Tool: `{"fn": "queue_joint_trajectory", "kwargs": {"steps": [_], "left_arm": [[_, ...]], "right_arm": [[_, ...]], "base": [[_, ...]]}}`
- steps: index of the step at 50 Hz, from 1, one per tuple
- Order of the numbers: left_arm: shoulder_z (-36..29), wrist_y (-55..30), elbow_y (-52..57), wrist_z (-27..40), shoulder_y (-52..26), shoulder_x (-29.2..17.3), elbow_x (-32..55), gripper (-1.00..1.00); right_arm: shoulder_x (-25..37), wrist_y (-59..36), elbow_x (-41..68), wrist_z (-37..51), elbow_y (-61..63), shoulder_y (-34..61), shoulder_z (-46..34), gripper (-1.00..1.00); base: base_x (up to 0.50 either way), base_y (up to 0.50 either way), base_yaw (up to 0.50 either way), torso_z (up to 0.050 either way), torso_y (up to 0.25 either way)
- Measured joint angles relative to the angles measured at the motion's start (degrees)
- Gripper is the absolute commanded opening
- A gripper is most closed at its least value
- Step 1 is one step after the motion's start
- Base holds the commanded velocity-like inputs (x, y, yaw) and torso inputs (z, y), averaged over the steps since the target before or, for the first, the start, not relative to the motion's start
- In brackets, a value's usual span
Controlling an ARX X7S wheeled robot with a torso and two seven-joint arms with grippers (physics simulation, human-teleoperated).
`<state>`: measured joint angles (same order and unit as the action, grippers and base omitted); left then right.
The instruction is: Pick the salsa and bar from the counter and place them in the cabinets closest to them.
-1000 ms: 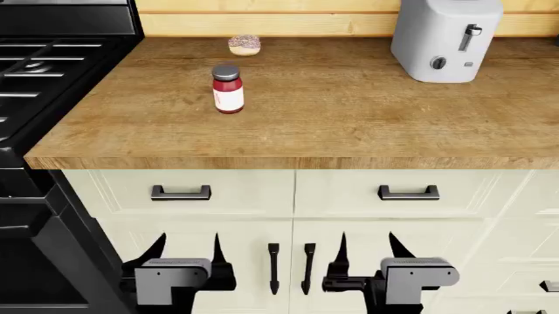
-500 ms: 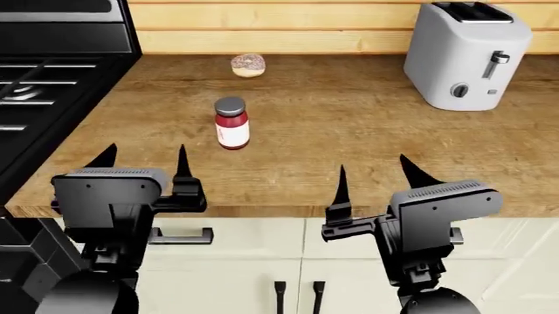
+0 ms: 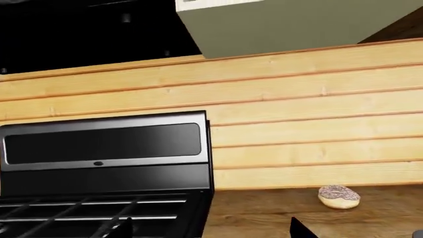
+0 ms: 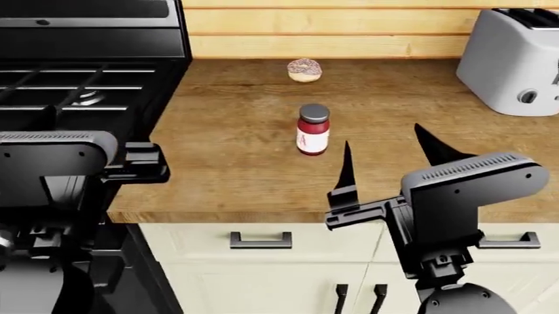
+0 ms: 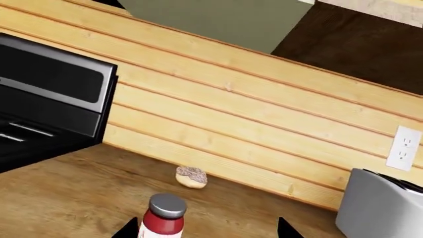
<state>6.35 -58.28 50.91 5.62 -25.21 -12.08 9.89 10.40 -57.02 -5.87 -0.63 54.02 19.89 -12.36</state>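
The salsa [image 4: 313,129] stands upright on the wooden counter [image 4: 235,163], a red jar with a white label and a grey lid. My right gripper [image 4: 383,135] hovers over the counter's front part, just right of the jar, open and empty. In the right wrist view the salsa [image 5: 162,218] shows ahead of the open right gripper [image 5: 208,230], nearer one finger and untouched. My left gripper [image 4: 88,127] hangs over the stove's edge, its fingers hard to make out against the black. In the left wrist view the left gripper [image 3: 210,228] is open and empty. The bar is out of view.
A sprinkled doughnut [image 4: 304,70] lies by the plank wall behind the jar. A grey toaster [image 4: 515,62] stands at the back right. The black stove [image 4: 88,85] adjoins the counter on the left. Drawers with dark handles [image 4: 260,240] sit below. An upper cabinet [image 5: 211,20] hangs above.
Both grippers have risen from in front of the lower cabinet doors to counter height. The head view has shifted left, so the jar and doughnut now appear further right.
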Motion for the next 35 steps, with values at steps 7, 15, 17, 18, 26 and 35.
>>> {"fn": "queue_joint_trajectory", "kwargs": {"steps": [7, 15, 17, 18, 26, 35], "left_arm": [[-0.04, -1.08, 0.62, 0.23, -0.93, -0.64, 0.18, 1.00], [-0.08, -1.65, 0.83, 0.44, -1.44, -1.32, 0.26, 1.00], [-0.01, -1.81, 0.90, 0.48, -1.56, -1.46, 0.30, 1.00], [0.05, -1.89, 0.92, 0.50, -1.62, -1.52, 0.31, 1.00], [0.66, -1.89, 1.23, 0.60, -1.77, -1.66, 0.66, 1.00], [0.81, -1.63, 1.51, 0.68, -1.90, -1.95, 1.05, 1.00]], "right_arm": [[0.37, -2.60, -0.30, -0.07, 1.97, 1.56, -0.18, 1.00], [0.70, -5.52, -0.65, -0.56, 3.93, 3.88, -0.41, 1.00], [0.70, -6.03, -0.78, -0.78, 4.28, 4.36, -0.48, 1.00], [0.68, -6.26, -0.86, -0.91, 4.44, 4.58, -0.53, 1.00], [-0.62, -7.37, -3.99, -3.90, 5.26, 5.83, -0.68, 1.00], [-5.34, -7.85, -13.84, -12.05, 5.60, 6.66, -0.17, 1.00]], "base": [[0.02, 0.50, 0.00, 0.050, 0.014], [0.28, 0.48, 0.00, 0.050, 0.014], [0.47, 0.34, 0.00, 0.050, 0.015], [0.50, 0.30, 0.00, 0.050, 0.014], [0.50, 0.13, 0.00, 0.006, 0.000], [0.20, 0.00, 0.00, 0.000, 0.000]]}}
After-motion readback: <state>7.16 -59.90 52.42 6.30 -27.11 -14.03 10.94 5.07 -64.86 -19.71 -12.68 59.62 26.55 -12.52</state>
